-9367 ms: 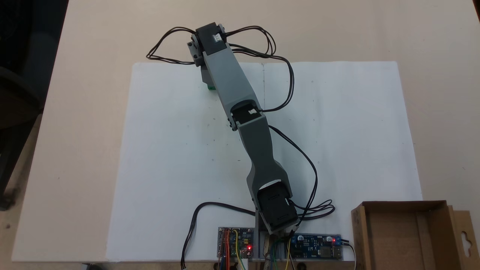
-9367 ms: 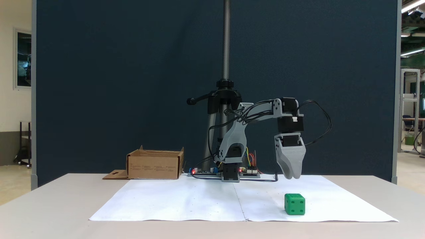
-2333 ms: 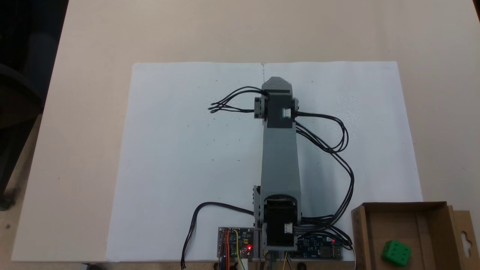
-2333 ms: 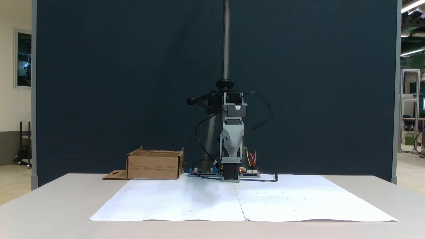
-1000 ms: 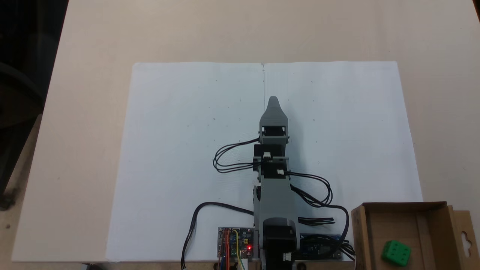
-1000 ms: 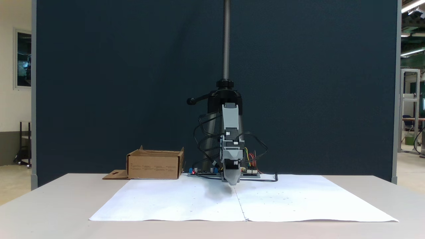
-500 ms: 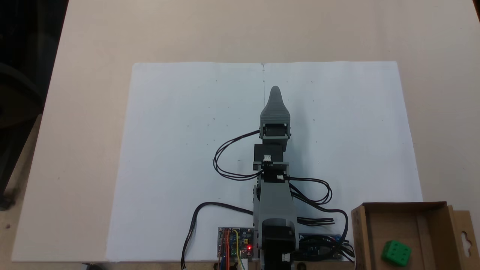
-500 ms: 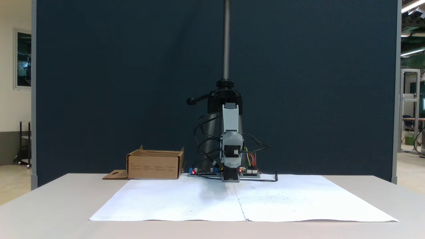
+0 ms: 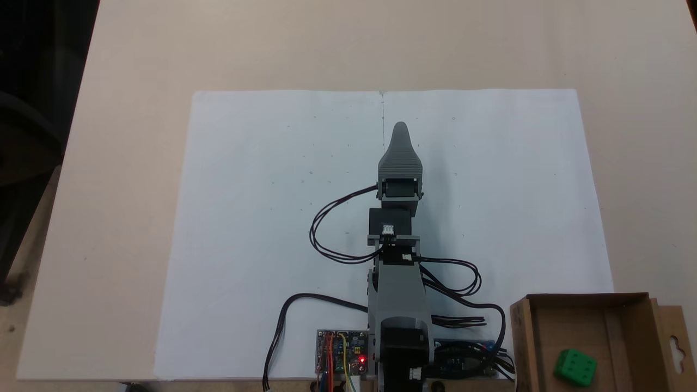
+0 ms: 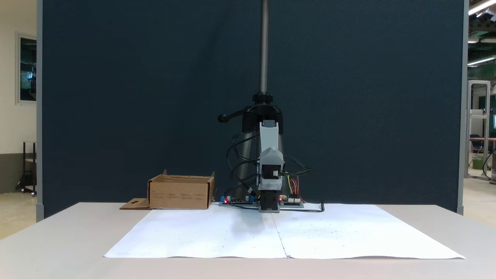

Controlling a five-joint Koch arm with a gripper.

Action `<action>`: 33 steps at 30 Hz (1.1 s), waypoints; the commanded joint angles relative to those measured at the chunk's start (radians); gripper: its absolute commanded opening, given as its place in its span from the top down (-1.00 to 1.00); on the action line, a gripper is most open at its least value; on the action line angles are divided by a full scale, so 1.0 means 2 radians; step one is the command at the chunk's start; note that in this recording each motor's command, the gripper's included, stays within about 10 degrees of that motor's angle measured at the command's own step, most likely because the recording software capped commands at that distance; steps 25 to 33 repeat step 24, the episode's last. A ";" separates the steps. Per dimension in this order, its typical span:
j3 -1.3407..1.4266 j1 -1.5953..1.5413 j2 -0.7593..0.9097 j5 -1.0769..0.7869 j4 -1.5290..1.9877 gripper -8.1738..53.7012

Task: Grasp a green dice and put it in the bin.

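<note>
The green dice (image 9: 575, 368) lies inside the bin (image 9: 582, 297), a brown cardboard box at the lower right corner of a fixed view. The other fixed view shows the bin (image 10: 180, 192) at the left, and its walls hide the dice there. My gripper (image 9: 400, 127) points away from the base over the middle of the white paper, far from the bin, with nothing seen in it. From above, a single grey jaw covers the other. From the front, the gripper (image 10: 270, 170) faces the camera above the base.
White paper (image 9: 272, 218) covers the middle of the table. Circuit boards (image 9: 342, 351) and black cables (image 9: 337, 228) sit by the arm's base at the near edge. A stand pole (image 10: 264, 58) rises behind the arm, in front of a dark blue partition (image 10: 116, 97).
The dice, once on the paper under the gripper, now lies in the bin. The arm has swung back to centre and folded in. In the last second the gripper's tip rose and reached slightly forward.
</note>
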 commanded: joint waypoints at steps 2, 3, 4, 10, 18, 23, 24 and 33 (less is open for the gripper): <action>0.033 0.015 0.052 -0.038 -0.067 -0.78; 0.033 0.015 0.052 -0.038 -0.067 -0.79; 0.033 0.015 0.052 -0.038 -0.068 -0.79; 0.032 0.014 0.052 -0.038 -0.080 -0.79; 0.033 0.013 0.051 -0.038 -0.079 -0.78; 0.032 0.011 0.051 -0.038 -0.079 -0.79; 0.032 0.011 0.051 -0.038 -0.079 -0.78; 0.032 0.011 0.051 -0.038 -0.079 -0.78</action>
